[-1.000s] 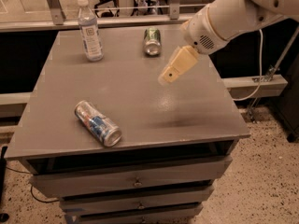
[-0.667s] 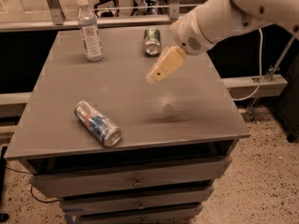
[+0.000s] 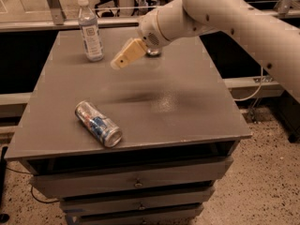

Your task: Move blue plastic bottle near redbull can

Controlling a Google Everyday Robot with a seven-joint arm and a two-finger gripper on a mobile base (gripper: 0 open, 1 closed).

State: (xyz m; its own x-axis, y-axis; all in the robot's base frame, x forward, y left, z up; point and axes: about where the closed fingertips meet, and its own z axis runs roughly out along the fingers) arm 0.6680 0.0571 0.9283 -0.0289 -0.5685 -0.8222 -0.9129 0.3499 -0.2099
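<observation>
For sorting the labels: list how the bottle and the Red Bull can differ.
Pose: the bottle stands upright; the can lies on its side. Place: the bottle is at the table's far left corner, the can near its front left edge. Look: the bottle is clear plastic with a white cap; the can is silver with blue and red print. Shared: both rest on the table, untouched; the gripper hovers just beside the bottle.

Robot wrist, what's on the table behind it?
Only a shiny sliver of a can shows below the wrist; the rest is covered. The gripper hovers beside the blue plastic bottle.
</observation>
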